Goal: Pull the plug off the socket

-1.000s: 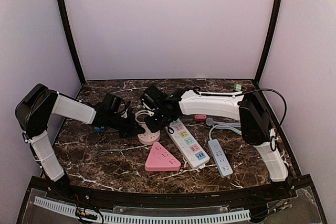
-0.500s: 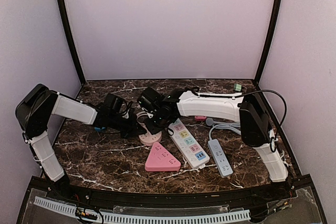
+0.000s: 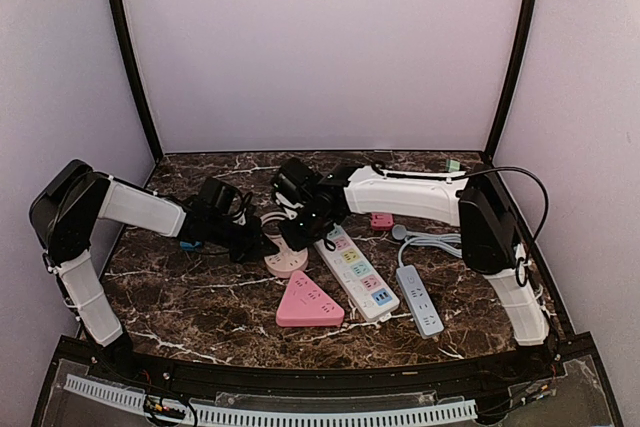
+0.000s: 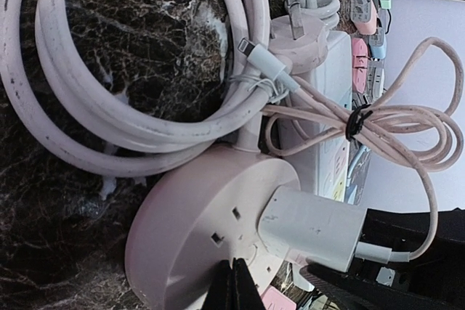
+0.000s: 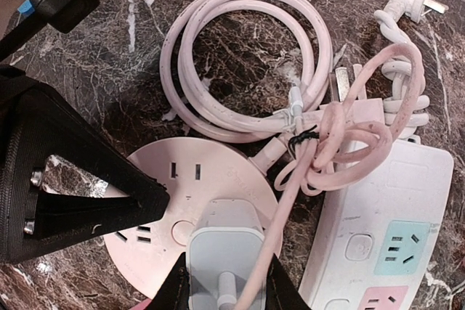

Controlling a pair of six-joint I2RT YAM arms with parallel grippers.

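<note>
Compared with one second ago, the right arm sits only slightly farther back in the top view, and the left arm and the power strips have kept their places.

The right gripper (image 5: pixel 227 290) reaches over the round pink socket (image 5: pixel 163 201). Its jaws are narrow and hold the white plug (image 5: pixel 224 248) by its two sides. The plug sits on the face of the socket, near the edge; its pins are not visible. A thin pink cable (image 5: pixel 349 136), tied in a small bundle, leaves the plug and lies over the long white power strip (image 5: pixel 378 230).

The left gripper (image 5: pixel 156 197) comes from the other side. Its jaws are closed together, holding nothing, and their tip rests on the top of the round socket, near the plug but apart from it.

A thick pink cord (image 5: pixel 240 70) lies coiled on the dark marble surface (image 3: pixel 180 297), just behind the socket. A pink triangular power strip (image 3: pixel 309 302) lies nearer to the arm bases, and a narrow grey power strip (image 3: pixel 420 299) lies to the right of the white one.
</note>
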